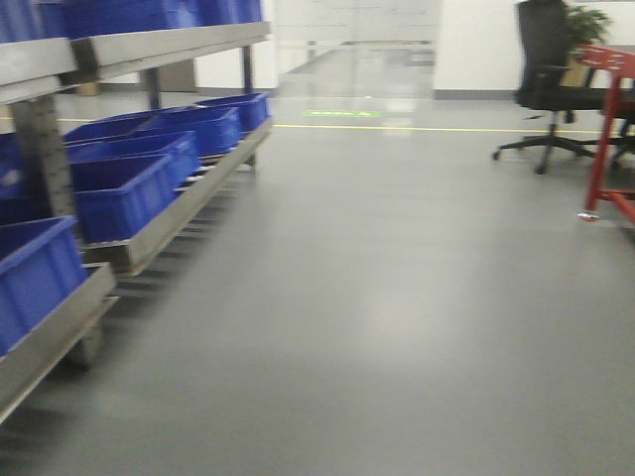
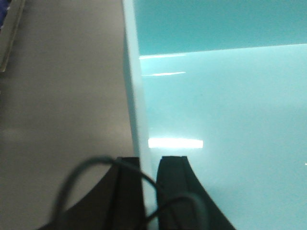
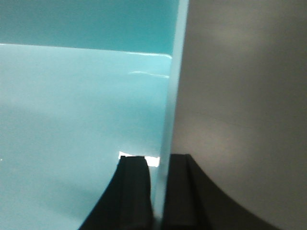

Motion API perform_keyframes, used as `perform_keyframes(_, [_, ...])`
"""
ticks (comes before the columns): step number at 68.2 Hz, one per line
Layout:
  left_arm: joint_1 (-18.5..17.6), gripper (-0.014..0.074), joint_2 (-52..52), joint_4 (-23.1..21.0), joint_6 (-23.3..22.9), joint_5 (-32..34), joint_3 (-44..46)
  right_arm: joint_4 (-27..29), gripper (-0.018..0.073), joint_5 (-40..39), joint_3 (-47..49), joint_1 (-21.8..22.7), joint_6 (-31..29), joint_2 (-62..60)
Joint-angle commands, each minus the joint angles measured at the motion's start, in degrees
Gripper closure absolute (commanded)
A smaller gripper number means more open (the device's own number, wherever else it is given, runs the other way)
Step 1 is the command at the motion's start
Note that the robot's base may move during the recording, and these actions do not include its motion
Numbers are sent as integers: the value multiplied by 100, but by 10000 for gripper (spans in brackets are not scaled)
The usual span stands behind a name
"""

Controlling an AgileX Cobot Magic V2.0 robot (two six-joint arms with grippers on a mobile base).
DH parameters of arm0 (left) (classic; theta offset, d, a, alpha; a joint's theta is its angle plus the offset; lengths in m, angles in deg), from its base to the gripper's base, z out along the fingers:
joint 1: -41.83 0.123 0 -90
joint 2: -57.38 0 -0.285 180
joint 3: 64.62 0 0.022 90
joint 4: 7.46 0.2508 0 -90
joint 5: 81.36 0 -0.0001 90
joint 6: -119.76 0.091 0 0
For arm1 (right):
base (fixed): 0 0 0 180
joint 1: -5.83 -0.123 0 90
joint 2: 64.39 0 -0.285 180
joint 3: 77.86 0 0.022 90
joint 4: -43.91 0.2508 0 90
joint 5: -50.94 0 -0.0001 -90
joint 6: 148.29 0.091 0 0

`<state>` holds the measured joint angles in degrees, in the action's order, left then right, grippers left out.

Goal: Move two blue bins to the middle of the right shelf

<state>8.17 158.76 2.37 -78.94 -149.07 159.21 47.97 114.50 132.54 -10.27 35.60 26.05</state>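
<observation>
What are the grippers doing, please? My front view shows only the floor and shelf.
Observer: The left gripper clamps one wall of a bin, with one finger inside and one outside.
Operator: And the right one?
Observer: The right gripper clamps a bin wall the same way.
Operator: Is anything in the bin?
Observer: The part of the inside that shows in both wrist views is bare.
</observation>
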Motion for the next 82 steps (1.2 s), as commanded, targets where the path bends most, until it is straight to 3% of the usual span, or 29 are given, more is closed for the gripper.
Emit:
perform_keyframes(1, [-41,707,-114,-155,51,289,92,-87,711,-248,47,4,-65,-46])
perform_keyframes(82, [-41,707,-114,-155,51,289,92,-77,711,-246,47,4,-65,-46])
